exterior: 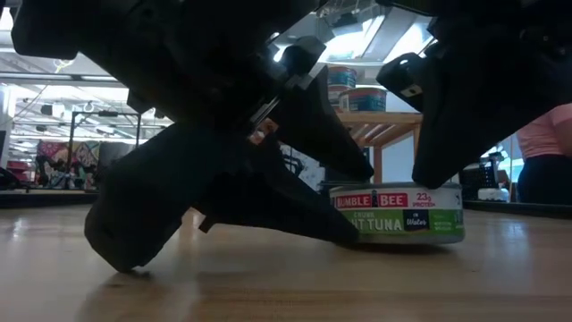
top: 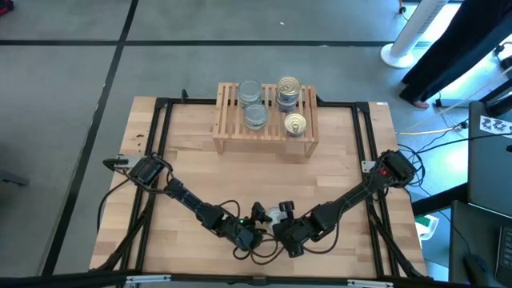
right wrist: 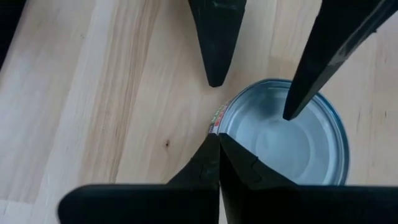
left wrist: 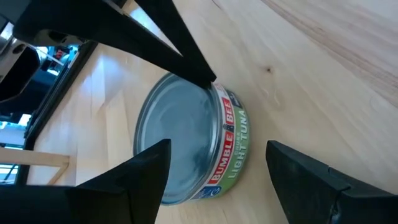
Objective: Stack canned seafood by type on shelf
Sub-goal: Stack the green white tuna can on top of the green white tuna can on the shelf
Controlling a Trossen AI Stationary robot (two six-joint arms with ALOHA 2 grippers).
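Note:
One silver-topped tin, with a green Bumble Bee tuna label, stands flat on the table near its near edge. Both grippers meet at it. My left gripper is open: one finger hangs over the tin's top and the other stands beside its wall. My right gripper is shut, with its tip at the tin's rim. Far off, the light-wood shelf carries silver-topped tins on its left half and gold-topped tins on its right half. My left gripper's fingers are spread about one side of the tin. One is above the top and one is by the wall near the table. I cannot tell whether either touches it. My right gripper's shut fingertips meet the tin's top rim, slanting down from above and from the table's right. The tin stays flat on the table.
Black frame rails run along the table's left, right and far sides. Cables loop near the near edge under the arms. Bare wood lies between the arms and the shelf. A person in pink stands beyond the table's right.

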